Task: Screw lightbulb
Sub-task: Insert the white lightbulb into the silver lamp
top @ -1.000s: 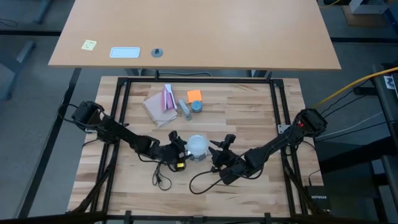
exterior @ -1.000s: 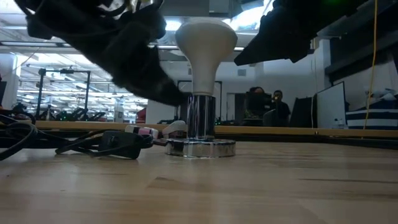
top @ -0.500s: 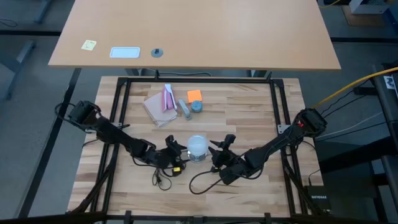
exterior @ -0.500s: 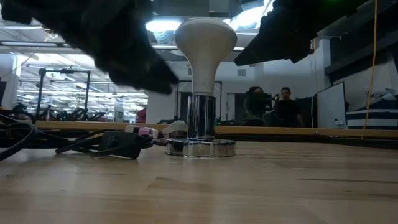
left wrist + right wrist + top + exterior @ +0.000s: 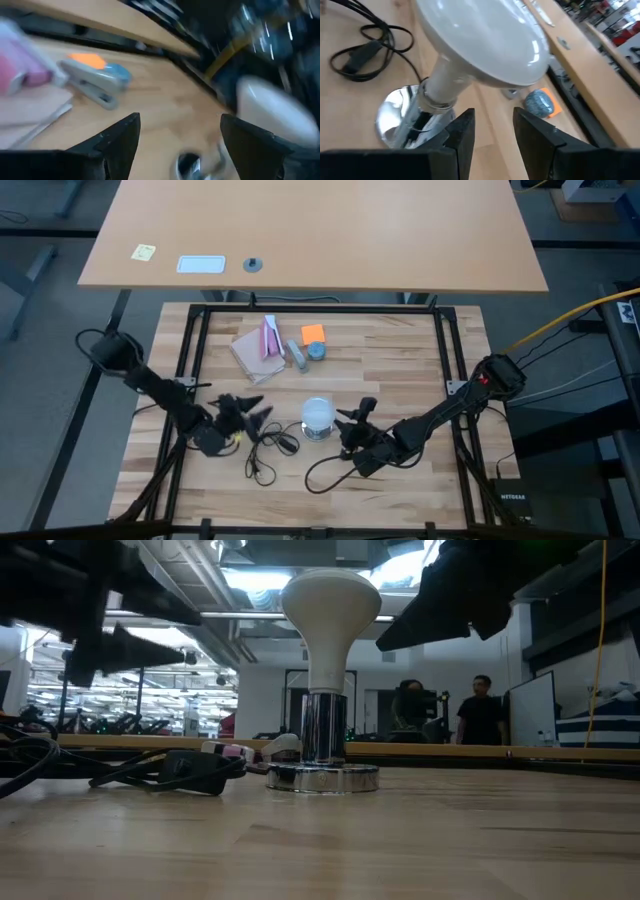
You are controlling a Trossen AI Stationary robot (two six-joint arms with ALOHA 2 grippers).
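The lightbulb [image 5: 318, 416], a frosted white globe on a pale neck, stands upright with its base in the chrome socket [image 5: 322, 755], whose round foot rests on the wooden table. My left gripper [image 5: 258, 416] is open and level, a hand's width to the bulb's left, its fingers [image 5: 120, 135] wide apart with nothing between them. My right gripper [image 5: 345, 420] hovers close to the bulb's right side, slanting down; its fingers [image 5: 462, 132] stand apart just short of the bulb's neck [image 5: 440, 85] and touch nothing.
The socket's black cord [image 5: 265, 450] with its inline switch [image 5: 195, 772] loops over the table left of the bulb. At the far side lie a stapler [image 5: 92, 82], an orange pad [image 5: 313, 333], a blue-grey round piece [image 5: 316, 351] and papers [image 5: 258, 350]. People stand in the room behind.
My left gripper has drawn back from the bulb toward the table's left edge, rolling about its own axis as it went, and stayed open. The bulb has kept upright in the socket. My right gripper has kept still.
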